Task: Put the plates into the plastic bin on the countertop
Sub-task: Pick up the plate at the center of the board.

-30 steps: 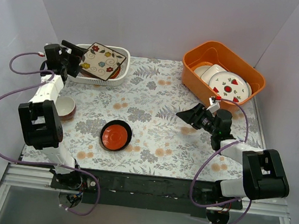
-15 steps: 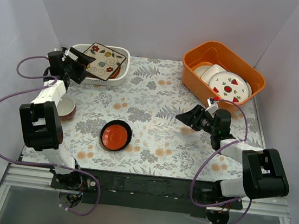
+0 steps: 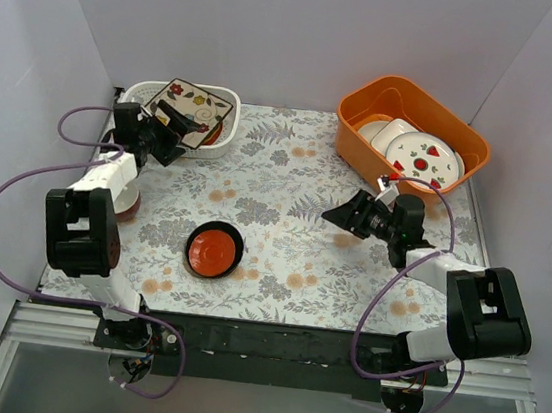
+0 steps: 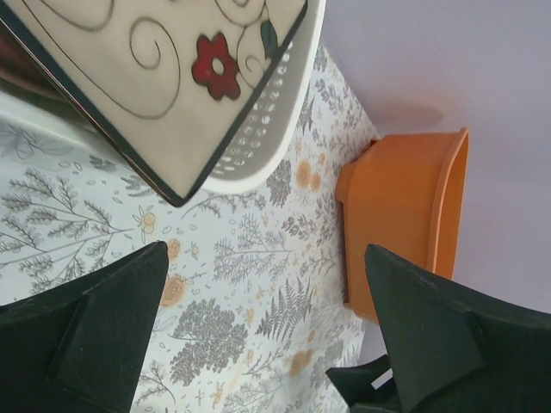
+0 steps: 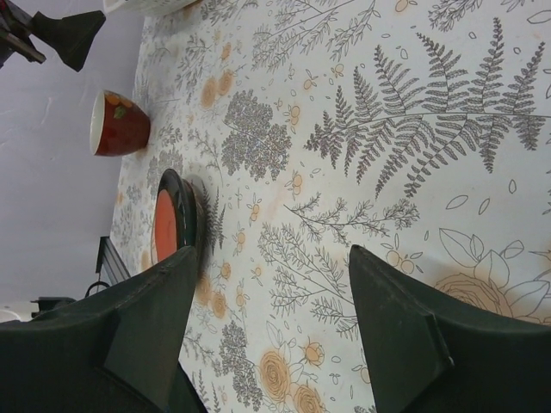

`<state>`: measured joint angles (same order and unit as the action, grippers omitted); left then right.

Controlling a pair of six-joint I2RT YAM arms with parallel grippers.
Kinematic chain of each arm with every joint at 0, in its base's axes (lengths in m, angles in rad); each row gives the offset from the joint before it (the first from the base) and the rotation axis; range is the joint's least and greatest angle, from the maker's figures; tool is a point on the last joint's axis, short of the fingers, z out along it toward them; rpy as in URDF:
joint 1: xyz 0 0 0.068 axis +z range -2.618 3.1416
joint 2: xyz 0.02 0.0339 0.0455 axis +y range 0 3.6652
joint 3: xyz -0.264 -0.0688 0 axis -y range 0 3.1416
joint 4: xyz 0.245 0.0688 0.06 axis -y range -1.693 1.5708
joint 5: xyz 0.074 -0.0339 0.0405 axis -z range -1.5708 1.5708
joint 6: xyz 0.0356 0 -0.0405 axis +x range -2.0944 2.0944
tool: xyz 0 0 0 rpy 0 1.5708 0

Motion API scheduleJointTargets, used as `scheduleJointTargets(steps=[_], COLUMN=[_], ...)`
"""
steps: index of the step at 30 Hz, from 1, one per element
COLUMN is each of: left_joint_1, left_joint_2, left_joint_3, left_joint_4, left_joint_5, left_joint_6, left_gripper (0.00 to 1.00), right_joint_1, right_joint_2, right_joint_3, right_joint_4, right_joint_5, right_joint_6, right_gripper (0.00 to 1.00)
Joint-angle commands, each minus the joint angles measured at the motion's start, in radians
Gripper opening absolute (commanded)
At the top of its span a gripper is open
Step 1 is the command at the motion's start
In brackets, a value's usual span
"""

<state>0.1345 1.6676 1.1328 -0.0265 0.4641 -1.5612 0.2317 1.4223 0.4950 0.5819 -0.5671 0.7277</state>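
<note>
While cream square plate (image 3: pixel 195 111) hides much of plastic bin (image 4: pixel 258 142), left gripper (image 4: pixel 265 258) and right gripper (image 5: pixel 274 258) gape, holding nothing.

In the top view, the bin (image 3: pixel 227 93) sits at the upper left of the countertop (image 3: pixel 292 239), with a square plate (image 3: pixel 195 108) resting across it. The tub (image 3: pixel 363 152) stands at the upper right, with other plates (image 3: pixel 422 162) inside. A round dish (image 3: pixel 214 250) lies lower centre-left, and a cup (image 3: pixel 127 206) sits to its left.

no readable text, labels or numbers
</note>
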Motion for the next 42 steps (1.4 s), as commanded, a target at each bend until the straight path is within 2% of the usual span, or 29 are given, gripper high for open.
scheduleJointTargets(steps=[1, 13, 20, 35, 42], left_joint_1=[-0.033, -0.045, -0.047, -0.064, -0.085], left_joint_2=[-0.104, -0.393, -0.512, -0.555, -0.562], left_joint_3=[-0.051, -0.271, -0.39, -0.439, -0.481], left_joint_4=[-0.035, -0.056, -0.108, -0.233, -0.245], left_joint_5=[-0.013, -0.125, -0.127, -0.191, -0.2], left_joint_6=[0.023, 0.084, 0.115, 0.174, 0.179], left_gripper=[0.97, 0.96, 0.96, 0.95, 0.93], right_joint_1=[0.015, 0.176, 0.285, 0.48, 0.529], right_joint_2=[0.03, 0.093, 0.168, 0.274, 0.348], right_joint_3=[0.063, 0.24, 0.329, 0.534, 0.629], right_joint_4=[-0.02, -0.197, -0.208, -0.326, -0.405], right_joint_5=[-0.051, -0.002, -0.025, 0.016, 0.018], right_joint_6=[-0.043, -0.154, -0.175, -0.254, -0.278], right_gripper=[0.78, 0.78, 0.77, 0.75, 0.65])
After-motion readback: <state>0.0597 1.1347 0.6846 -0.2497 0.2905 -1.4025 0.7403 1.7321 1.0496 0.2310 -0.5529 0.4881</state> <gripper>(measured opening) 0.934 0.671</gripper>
